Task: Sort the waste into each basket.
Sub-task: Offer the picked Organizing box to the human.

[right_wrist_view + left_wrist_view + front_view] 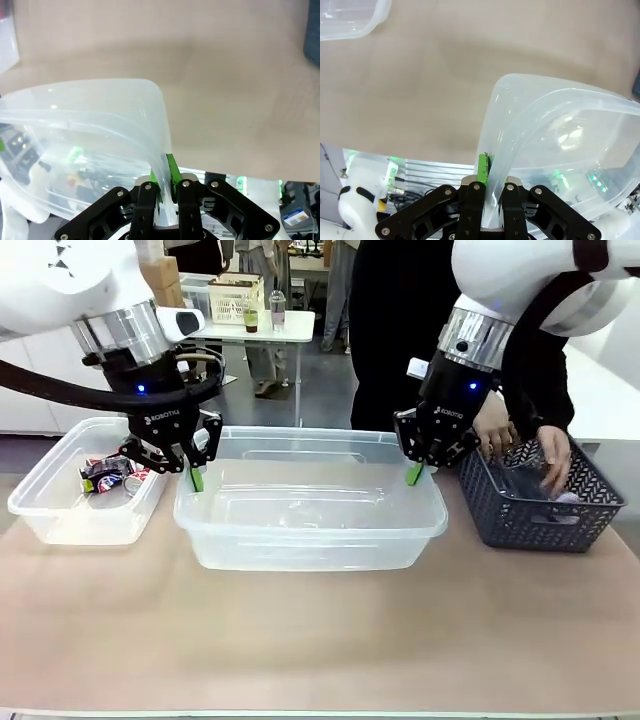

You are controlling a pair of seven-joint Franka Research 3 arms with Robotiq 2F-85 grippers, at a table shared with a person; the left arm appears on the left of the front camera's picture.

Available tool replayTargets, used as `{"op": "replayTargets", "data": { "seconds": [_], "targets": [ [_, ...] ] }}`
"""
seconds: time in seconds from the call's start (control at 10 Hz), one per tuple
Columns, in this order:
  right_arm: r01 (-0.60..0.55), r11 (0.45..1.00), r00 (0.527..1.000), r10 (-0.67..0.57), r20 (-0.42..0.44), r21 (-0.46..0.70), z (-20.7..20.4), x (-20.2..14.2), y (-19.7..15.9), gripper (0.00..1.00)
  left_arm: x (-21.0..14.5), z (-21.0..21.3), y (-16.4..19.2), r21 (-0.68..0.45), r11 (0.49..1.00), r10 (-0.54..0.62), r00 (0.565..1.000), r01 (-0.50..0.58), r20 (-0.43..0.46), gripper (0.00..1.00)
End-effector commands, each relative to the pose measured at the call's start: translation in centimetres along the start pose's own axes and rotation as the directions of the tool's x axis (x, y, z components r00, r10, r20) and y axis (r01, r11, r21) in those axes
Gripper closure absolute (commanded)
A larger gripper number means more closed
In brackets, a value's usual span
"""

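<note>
**Large tub**: clear, see-through plastic, rectangular with rounded corners and a thick rolled rim. It sits at the middle of the table, which has a matte tan top. The walls are glossy and thin. Whether the base rests on the table cannot be told.

**Left gripper**: black linkage with green pads, clenched on the large tub's left rim. In the left wrist view the gripper has the tub wall pinched between its two fingers.

**Right gripper**: same build, clamped on the tub's right rim. In the right wrist view the gripper has the rim of the tub squeezed between the pads at a rounded corner.

**Small tub**: clear plastic of the same form, just left of the large tub. Its corner also shows in the left wrist view.

**Cans**: crumpled red-and-silver metal, lying inside the small tub.

**Lattice basket**: dark blue-grey with an open grid wall, just right of the large tub. A person's hand reaches into it. Its contents are too blurred to name.
</note>
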State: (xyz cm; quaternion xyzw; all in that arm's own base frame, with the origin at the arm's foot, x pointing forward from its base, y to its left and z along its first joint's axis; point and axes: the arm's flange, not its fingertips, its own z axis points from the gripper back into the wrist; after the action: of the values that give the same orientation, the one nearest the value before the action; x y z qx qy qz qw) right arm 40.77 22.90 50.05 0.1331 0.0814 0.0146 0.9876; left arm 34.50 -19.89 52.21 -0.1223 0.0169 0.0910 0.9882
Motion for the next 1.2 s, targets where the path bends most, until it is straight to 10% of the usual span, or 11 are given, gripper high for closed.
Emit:
{"op": "replayTargets", "data": {
  "seconds": [0.0, 1.1],
  "targets": [
    [-0.007, 1.0, 1.0, 0.007, -0.005, 0.007, 0.41, -0.29, -0.05, 1.0, -0.06, 0.02, 0.82, -0.02, 0.999, 0.028, 1.0, -0.028, 0.006, 1.0],
    [-0.007, 1.0, 1.0, 0.007, -0.005, 0.007, 0.41, -0.29, -0.05, 1.0, -0.06, 0.02, 0.82, -0.02, 0.999, 0.028, 1.0, -0.028, 0.006, 1.0]
  ]
}}
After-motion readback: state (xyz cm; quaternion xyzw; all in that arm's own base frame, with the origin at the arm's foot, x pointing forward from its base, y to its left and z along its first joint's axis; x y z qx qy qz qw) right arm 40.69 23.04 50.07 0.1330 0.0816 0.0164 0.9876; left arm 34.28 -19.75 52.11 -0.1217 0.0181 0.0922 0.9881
